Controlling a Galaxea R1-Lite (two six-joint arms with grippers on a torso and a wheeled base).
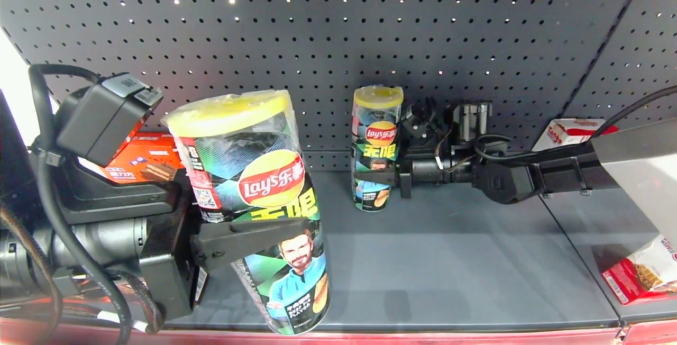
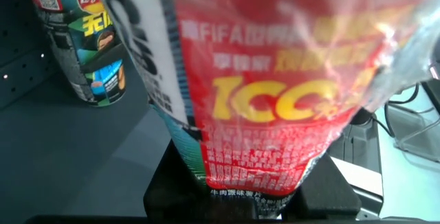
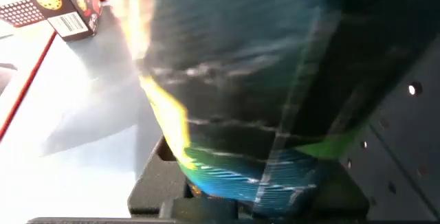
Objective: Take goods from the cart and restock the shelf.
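Where pegboard [image 1: 338, 27] backs grey shelf [image 1: 449, 260], near can [image 1: 254, 175], far can [image 1: 376, 138], orange box [image 1: 153, 154].

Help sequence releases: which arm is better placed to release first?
Likely right: the right gripper holds the far chip can by the pegboard; left gripper holds the near chip can at shelf edge.

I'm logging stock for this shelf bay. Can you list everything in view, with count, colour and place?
near chip can: 1, yellow lid, green-black wrap, shelf's front left
far chip can: 1, same colours, upright near the pegboard
orange box: 1, orange-red, back left
white box: 1, white and red, back right
snack packet: 1, red and white, front right
shelf: 1, dark grey
pegboard: 1, dark grey, behind the shelf
left gripper: 1, black, clamped on the near chip can
right gripper: 1, black, clamped on the far chip can
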